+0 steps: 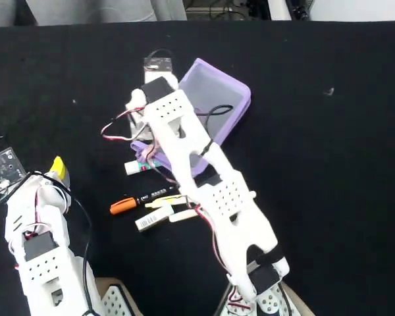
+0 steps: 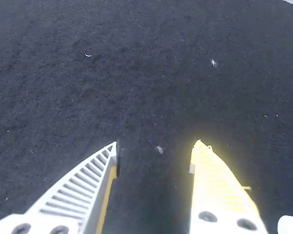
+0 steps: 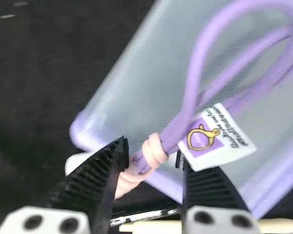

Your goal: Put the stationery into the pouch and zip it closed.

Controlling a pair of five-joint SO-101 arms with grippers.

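Observation:
The clear pouch with purple edging lies at the table's middle back. Its purple cord loop carries a white tag and a pink knot. My right gripper is at the pouch's near left corner, its black fingers part open around the cord at the knot. In front of the pouch lie an orange-capped black marker, a white tube and some pale sticks. My left gripper hangs open over bare black cloth at the near left.
The black table cloth stretches bare to the right of the pouch and at the back left. The right arm's white links pass over part of the stationery and the pouch's near side.

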